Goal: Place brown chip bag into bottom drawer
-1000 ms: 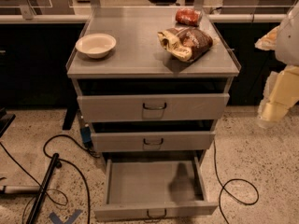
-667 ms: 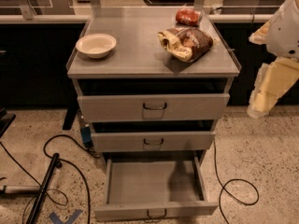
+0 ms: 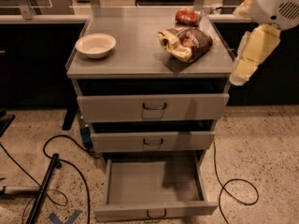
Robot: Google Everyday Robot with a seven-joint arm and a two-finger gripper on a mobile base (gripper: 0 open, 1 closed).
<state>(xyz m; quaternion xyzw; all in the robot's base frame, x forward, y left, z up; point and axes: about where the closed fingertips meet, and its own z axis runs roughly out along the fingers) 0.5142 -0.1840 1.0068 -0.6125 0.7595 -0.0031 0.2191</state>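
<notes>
The brown chip bag (image 3: 187,42) lies crumpled on the right part of the grey cabinet top (image 3: 135,36), dark brown and pale yellow. The bottom drawer (image 3: 140,183) is pulled wide open at floor level, and nothing shows inside it. My arm comes in from the upper right. Its white joint and pale yellow end with the gripper (image 3: 240,73) hang beside the cabinet's right edge, to the right of the bag and a little lower. The gripper does not touch the bag.
A white bowl (image 3: 96,45) sits on the left of the cabinet top. A smaller red snack bag (image 3: 188,17) lies behind the brown bag. The top drawer (image 3: 153,107) and middle drawer (image 3: 153,141) stand slightly open. Cables (image 3: 65,157) and a black pole (image 3: 42,190) lie on the floor.
My arm has moved up and to the left, closer to the cabinet's right edge and the bag. The bag, bowl and drawers have not moved.
</notes>
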